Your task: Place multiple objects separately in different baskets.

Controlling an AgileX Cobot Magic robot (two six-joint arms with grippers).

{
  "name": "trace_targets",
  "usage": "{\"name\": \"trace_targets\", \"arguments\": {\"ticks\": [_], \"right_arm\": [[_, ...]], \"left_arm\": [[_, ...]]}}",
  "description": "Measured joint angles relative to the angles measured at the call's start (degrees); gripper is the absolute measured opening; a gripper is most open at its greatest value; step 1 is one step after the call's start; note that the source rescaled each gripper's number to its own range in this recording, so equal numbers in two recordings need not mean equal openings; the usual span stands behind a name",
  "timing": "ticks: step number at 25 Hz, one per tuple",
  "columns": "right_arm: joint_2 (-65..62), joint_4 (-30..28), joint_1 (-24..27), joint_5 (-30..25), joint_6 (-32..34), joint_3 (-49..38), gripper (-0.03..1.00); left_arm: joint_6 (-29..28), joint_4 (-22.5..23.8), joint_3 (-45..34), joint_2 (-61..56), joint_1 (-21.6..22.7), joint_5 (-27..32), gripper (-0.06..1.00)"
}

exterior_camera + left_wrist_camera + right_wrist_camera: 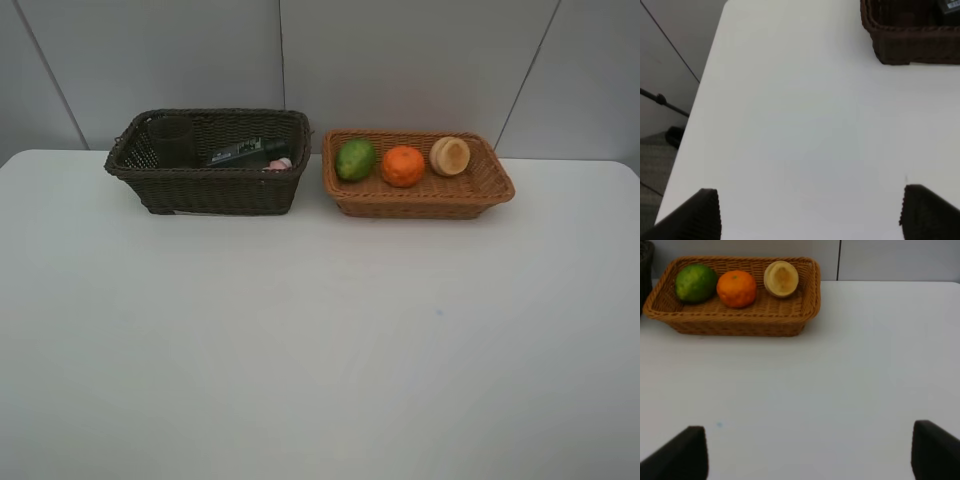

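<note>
I hold both the left gripper (810, 215) and right gripper (810, 452) parted wide and empty above the table (320, 350). Ahead of the right one, the tan basket (740, 322) holds two fruits and a round beige thing; ahead of the left, the dark basket (910, 45) apparently holds the rest. I verify before retracting.

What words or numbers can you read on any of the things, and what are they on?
None can be read.
The flat dark-green bottle in the dark brown basket has a pale label, too small and blurred to read.
The fruit in the orange-tan basket carry no writing.
</note>
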State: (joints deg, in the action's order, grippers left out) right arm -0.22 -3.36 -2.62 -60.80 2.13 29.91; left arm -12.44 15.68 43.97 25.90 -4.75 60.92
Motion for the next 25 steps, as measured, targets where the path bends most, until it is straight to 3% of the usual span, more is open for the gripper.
{"name": "trace_targets", "arguments": {"ticks": [5,15,25], "right_arm": [[0.0,0.0,0.0,0.0,0.0,0.0,0.82],[0.0,0.0,0.0,0.0,0.0,0.0,0.82],[0.0,0.0,0.0,0.0,0.0,0.0,0.82]], "left_arm": [[1.06,-3.39,-0.27,-7.56,0.6,7.52,0.73],[1.65,-7.06,-3.59,-17.58,2.61,7.69,0.73],[8.76,-11.79,-10.81,-26.26,6.69,7.69,0.73]]}}
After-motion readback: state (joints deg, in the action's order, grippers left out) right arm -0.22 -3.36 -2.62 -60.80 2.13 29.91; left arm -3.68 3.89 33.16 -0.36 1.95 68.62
